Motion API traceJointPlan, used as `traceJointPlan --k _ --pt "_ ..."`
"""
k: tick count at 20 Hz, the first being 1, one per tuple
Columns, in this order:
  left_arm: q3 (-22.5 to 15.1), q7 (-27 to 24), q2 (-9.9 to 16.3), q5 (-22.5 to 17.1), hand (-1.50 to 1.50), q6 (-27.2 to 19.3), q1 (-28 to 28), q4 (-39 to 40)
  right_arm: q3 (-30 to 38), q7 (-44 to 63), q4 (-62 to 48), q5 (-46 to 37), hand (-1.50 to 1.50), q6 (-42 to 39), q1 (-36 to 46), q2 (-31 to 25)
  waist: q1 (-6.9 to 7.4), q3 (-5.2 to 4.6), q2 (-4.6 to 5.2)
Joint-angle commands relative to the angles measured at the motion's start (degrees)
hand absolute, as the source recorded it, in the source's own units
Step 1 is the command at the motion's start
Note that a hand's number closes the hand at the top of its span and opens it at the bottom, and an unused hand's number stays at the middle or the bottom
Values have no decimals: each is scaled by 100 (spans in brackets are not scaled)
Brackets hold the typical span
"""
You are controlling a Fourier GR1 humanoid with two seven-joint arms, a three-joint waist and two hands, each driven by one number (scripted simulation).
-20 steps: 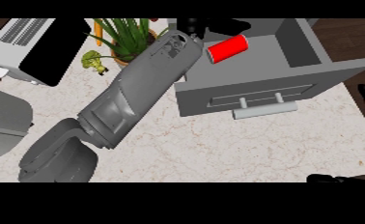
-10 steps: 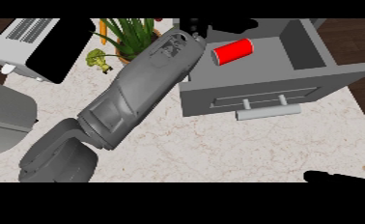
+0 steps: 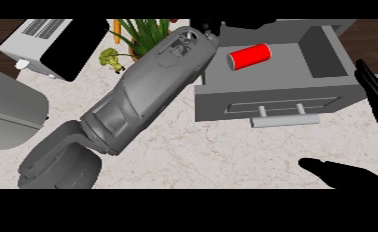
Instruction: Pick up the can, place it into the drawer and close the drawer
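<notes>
The red can point(image 3: 249, 56) lies on its side inside the open grey drawer point(image 3: 269, 98), towards its back left. My left forearm runs diagonally from the lower left up to the drawer's back left corner. Only black parts of my left hand point(image 3: 209, 28) show past the wrist, along the top edge of the view, behind the can and apart from it. My right hand point(image 3: 343, 174) is open at the lower right, in front of the drawer, holding nothing. One of its fingers point(image 3: 366, 82) shows at the right edge beside the drawer's right wall.
The drawer's bar handle point(image 3: 285, 121) sticks out toward me over the marble counter. A potted plant point(image 3: 145, 31) and a broccoli point(image 3: 111, 59) stand left of the forearm. A white and black appliance point(image 3: 52, 43) fills the back left corner.
The can now lies free in the drawer, with my left hand still behind it, at the top edge of the view. My right hand has come up into view at the lower right.
</notes>
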State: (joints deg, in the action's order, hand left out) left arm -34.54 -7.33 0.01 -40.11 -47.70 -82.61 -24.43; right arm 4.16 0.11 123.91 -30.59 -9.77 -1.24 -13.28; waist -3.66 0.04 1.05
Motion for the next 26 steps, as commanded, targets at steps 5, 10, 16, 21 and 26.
traceJointPlan --k 5,10,16,21,26 --pt "113 164 -1 13 -150 153 -114 -46 -1010 -83 -1137 -2023 -150 528 380 -37 339 -4 -55" --pt "47 341 240 165 -150 54 145 -420 -1224 147 -1959 -2957 -150 873 694 8 440 -6 -101" --pt "0 916 736 410 -150 -4 258 -958 -730 -652 -3683 -2857 -150 2308 1015 351 491 5 -102" --pt "-55 1412 1365 564 -150 134 686 -1925 -581 -667 -4702 -3059 -150 2525 1622 374 573 0 -128" --pt "-111 1850 1782 723 -150 180 748 -2431 -381 -548 -5627 -3285 -150 2730 2403 412 624 0 -117"
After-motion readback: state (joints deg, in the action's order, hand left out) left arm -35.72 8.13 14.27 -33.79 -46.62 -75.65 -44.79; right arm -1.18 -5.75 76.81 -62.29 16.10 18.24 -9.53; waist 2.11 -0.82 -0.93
